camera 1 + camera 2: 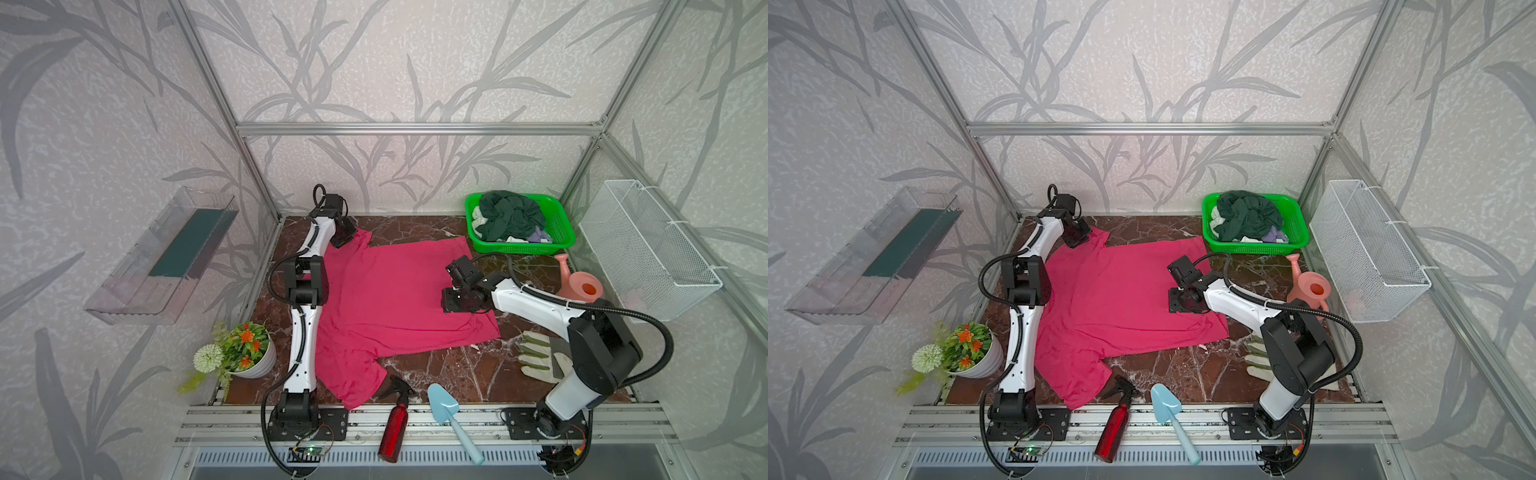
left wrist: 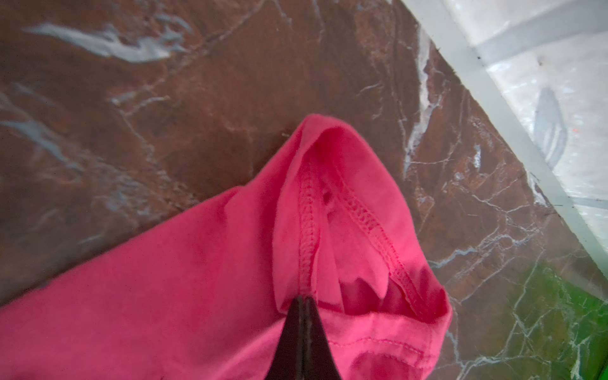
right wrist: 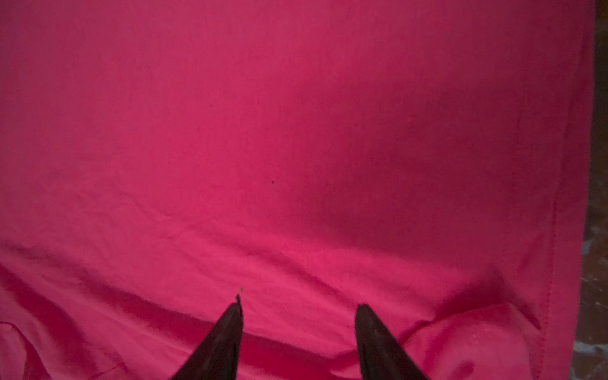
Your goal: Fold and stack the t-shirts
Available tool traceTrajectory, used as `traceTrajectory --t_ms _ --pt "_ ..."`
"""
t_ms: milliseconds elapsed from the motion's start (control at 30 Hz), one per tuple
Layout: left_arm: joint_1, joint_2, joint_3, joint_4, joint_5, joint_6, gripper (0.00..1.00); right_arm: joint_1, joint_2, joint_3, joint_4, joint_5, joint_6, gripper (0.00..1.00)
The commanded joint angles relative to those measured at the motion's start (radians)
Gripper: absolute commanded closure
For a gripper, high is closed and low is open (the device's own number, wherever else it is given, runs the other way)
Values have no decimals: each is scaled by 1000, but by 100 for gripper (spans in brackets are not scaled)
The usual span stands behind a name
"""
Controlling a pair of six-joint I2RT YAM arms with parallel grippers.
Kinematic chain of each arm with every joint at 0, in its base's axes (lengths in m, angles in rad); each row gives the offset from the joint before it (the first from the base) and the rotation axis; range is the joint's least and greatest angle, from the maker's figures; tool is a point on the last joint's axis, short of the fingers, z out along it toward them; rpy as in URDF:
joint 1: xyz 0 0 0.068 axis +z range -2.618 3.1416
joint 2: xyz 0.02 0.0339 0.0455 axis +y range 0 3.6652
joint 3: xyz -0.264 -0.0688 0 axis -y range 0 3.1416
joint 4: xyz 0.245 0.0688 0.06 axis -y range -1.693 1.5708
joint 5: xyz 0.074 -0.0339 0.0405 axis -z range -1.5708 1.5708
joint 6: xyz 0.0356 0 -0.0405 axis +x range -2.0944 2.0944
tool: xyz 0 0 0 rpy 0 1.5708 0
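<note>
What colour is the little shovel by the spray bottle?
Light blue. The garden trowel shows best in a top view.

The pink tee [image 1: 395,299] lies spread nearly flat across the middle of the worktop [image 1: 457,370], its hem to the right and both short sleeves to the left. The near sleeve reaches the front edge. The far sleeve's cuff is lifted, showing its stitching. A dark green tee [image 1: 511,216] lies crumpled on whitish [image 1: 480,220] and lavender [image 1: 540,237] ones in the basket [image 1: 523,248].
</note>
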Motion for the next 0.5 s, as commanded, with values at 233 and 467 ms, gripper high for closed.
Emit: traceTrajectory --t_ms 233,467 --pt "-14 -124 -134 47 48 10 75 6 -8 -17 24 -18 18 44" --pt "-33 -189 -231 72 25 -28 71 9 -1 -13 27 -22 14 44"
